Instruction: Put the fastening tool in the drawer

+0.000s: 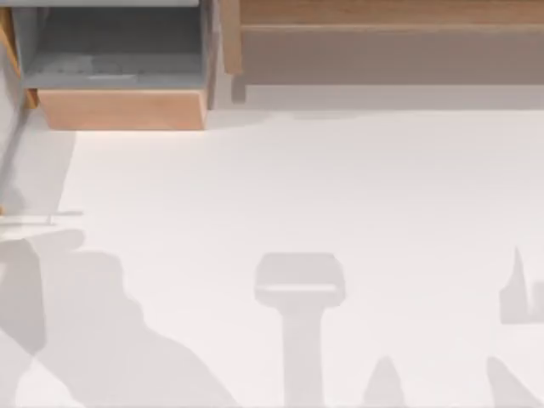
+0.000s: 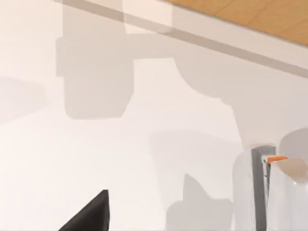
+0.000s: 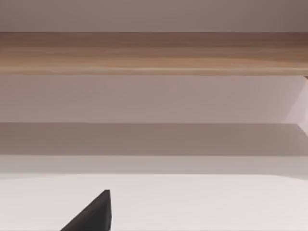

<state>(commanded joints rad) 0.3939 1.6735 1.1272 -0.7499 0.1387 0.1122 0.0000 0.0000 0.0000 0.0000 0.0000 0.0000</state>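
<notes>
Tan wood fronts the drawer (image 1: 123, 109), which sits at the far left corner of the white table (image 1: 255, 187) in the top view. It is pulled open, so its grey inside faces up, and nothing can be made out lying in it. To its right, the long wooden shelf unit (image 1: 382, 13) runs along the back edge, apart from the drawer by a narrow gap. Soft grey shadows fall across the near half of the table, well apart from the drawer's front panel. In the left wrist view, a dark wedge of the left gripper (image 2: 91, 214) hangs over bare white tabletop. Off to one side stands a grey upright strip (image 2: 259, 192) with a small orange edge at its top; what it belongs to cannot be told. A band of tan wood grain (image 2: 250, 14) crosses the far corner of that view. In the right wrist view, a like dark wedge of the right gripper (image 3: 94, 214) sits over the table and faces the shelf unit (image 3: 154, 53), with open tabletop between them. For either claw, whether it is apart or together cannot be told. Neither is touching the drawer or clamped on anything that can be seen.
</notes>
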